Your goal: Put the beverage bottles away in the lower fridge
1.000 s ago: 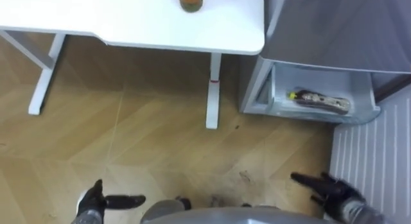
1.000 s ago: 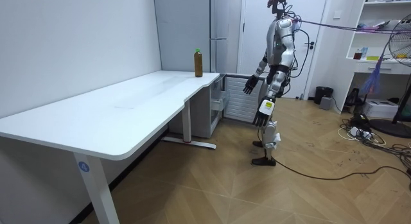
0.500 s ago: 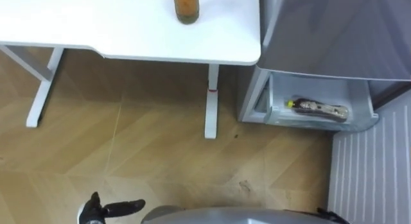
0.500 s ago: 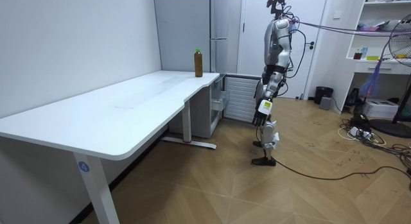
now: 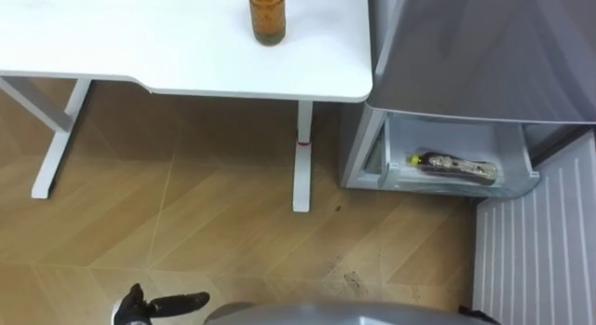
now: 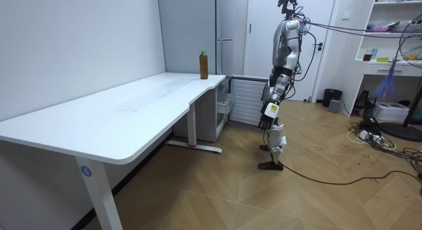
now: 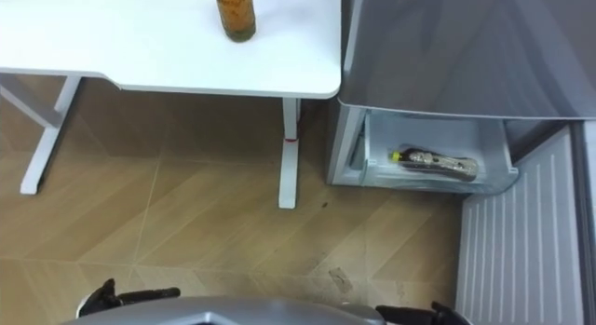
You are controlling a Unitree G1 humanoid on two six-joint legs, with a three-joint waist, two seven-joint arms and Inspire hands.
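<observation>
Two bottles: one bottle (image 5: 453,165) lay flat in the open fridge drawer (image 5: 507,183), long axis left-right, cap pointing left. The other bottle (image 5: 267,13) stood upright near the smooth white table's (image 5: 140,46) edge by the grey fridge (image 5: 466,55). The left hand (image 5: 149,304) hung open and empty over bare wooden floor (image 5: 214,204). The right hand was open and empty too.

My two head eyes stare straight down on the surface (image 5: 186,60) and fridge drawer (image 5: 486,143); the room camera, well off, looks along that same surface toward me.
</observation>
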